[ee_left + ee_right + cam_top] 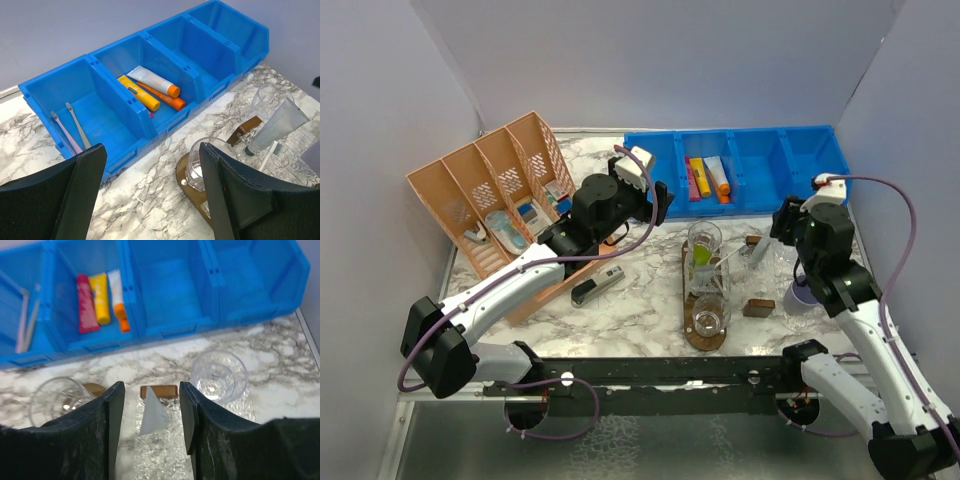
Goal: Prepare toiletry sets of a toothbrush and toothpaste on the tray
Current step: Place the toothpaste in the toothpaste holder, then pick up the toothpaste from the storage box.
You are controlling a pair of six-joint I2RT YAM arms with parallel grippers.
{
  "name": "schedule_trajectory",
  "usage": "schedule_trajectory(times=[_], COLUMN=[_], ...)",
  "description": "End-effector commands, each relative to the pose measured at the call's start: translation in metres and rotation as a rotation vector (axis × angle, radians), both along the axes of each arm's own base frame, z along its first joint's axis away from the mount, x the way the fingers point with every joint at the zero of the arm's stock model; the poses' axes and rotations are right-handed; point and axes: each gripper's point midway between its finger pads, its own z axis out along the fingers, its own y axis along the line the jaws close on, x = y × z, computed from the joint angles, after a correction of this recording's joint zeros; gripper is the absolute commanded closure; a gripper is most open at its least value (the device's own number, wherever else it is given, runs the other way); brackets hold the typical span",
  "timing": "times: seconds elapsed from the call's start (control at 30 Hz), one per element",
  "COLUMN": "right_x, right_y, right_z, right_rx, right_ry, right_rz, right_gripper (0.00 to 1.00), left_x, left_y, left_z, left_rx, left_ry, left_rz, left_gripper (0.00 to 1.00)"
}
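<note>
The dark wooden tray (692, 335) carries clear tumblers (710, 316); the far one (704, 240) holds a lime green tube (703, 263). A grey toothpaste tube (756, 251) leans tilted, cap down, in a tumbler beside a pale toothbrush (267, 154). My right gripper (150, 388) is part open and empty, up clear of that tube's flat end (152, 412). My left gripper (150, 165) is open and empty over the marble between the blue bin and the tray end (187, 184).
The blue compartmented bin (760, 160) at the back holds toothbrushes (70, 127) and orange, yellow and red tubes (150, 90). An orange divided basket (490, 190) lies at the left. Brown blocks (758, 308), a loose tumbler (218, 375), a purple cup (803, 295) and a grey item (597, 288) lie about.
</note>
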Motion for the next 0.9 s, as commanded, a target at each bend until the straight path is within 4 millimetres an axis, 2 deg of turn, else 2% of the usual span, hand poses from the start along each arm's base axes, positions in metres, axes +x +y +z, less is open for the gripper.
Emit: schedule_trajectory(times=[0.0,0.1,0.17,0.33,0.4,0.43,0.57,0.67,0.87], right_x=[-0.013,-0.019,-0.017,0.005,0.02,0.031,0.073,0.105,0.162], right_y=[0.014,0.029,0.043,0.075,0.083,0.086,0.096,0.102,0.106], right_z=[0.048,0.06,0.061,0.05,0.047,0.041,0.038,0.026,-0.012], right_rx=[0.039,0.07,0.073,0.044,0.04,0.039,0.031,0.001,-0.114], right_ry=[-0.125,-0.166,-0.156,-0.024,0.017,0.054,0.12,0.182,0.317], right_rz=[0.113,0.201,0.281,0.455,0.475,0.479,0.466,0.445,0.352], right_gripper=[0.5,0.46,0.44,0.44,0.44,0.44,0.45,0.46,0.49], left_x=[-0.004,-0.002,0.0,0.007,0.009,0.01,0.015,0.02,0.028], left_y=[0.001,0.001,0.002,0.008,0.01,0.012,0.018,0.023,0.032], left_z=[0.01,0.008,0.005,0.001,0.001,0.002,0.002,0.001,-0.001], left_rx=[-0.038,-0.035,-0.026,-0.017,-0.019,-0.022,-0.025,-0.029,-0.032], left_ry=[-0.013,-0.007,0.001,0.012,0.015,0.015,0.018,0.024,0.036], left_rz=[-0.016,-0.007,0.005,0.036,0.045,0.049,0.07,0.083,0.113], left_gripper=[0.22,0.22,0.22,0.22,0.22,0.22,0.22,0.22,0.22])
